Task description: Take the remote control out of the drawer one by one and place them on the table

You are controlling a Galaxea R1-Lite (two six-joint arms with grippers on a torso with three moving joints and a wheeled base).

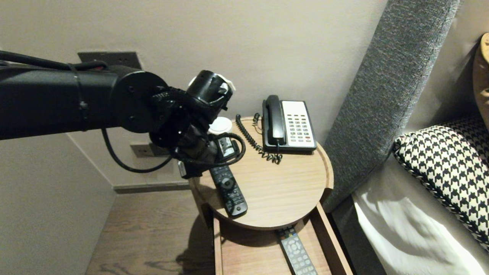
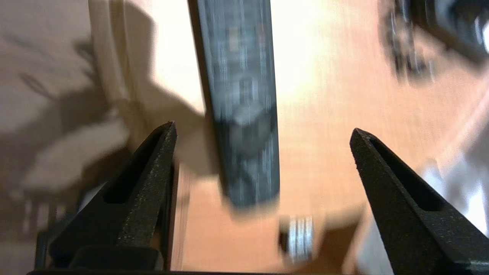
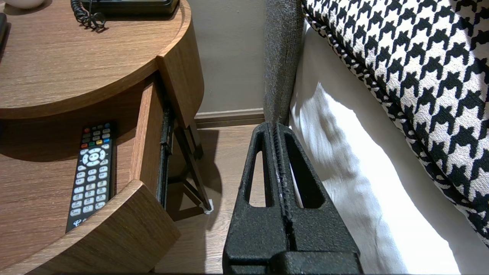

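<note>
**Left hand open over the remote, no grip made**

Nearest, the right hand [image 3: 276, 128] hangs parked low beside the bed [image 3: 344, 183], its fingers pressed together on nothing. In front of the robot the drawer [image 1: 248, 256] stands open under the round worktop [image 1: 282, 191]. A drawer remote [image 1: 296, 252] lies flat in it.

On the worktop, close to its left front rim, lies the remote [image 1: 229, 189], flat and buttons up. The left hand [image 2: 263, 128] hovers over the end farther from the robot. Its fingers [image 2: 153, 172] are spread wide, one on each side of the remote, and as far as the wrist view shows they touch neither it nor the wood. The remote sits off-centre in the gap, nearer one finger.

I judge this the open-hand stage at the remote, with nothing held. A grip would call for a small sideways shift to centre the remote. The hand would then drop straight down and close across the narrow width. The body is thin and flat, so the fingertips would have to reach almost to the wood, and the rim leaves little room on that side.

The left arm comes in level from the left of the head view. Its wrist bends sharply down so the hand points at the worktop. Behind it stand a white cup [image 1: 221, 125] and the phone [image 1: 288, 124].
</note>
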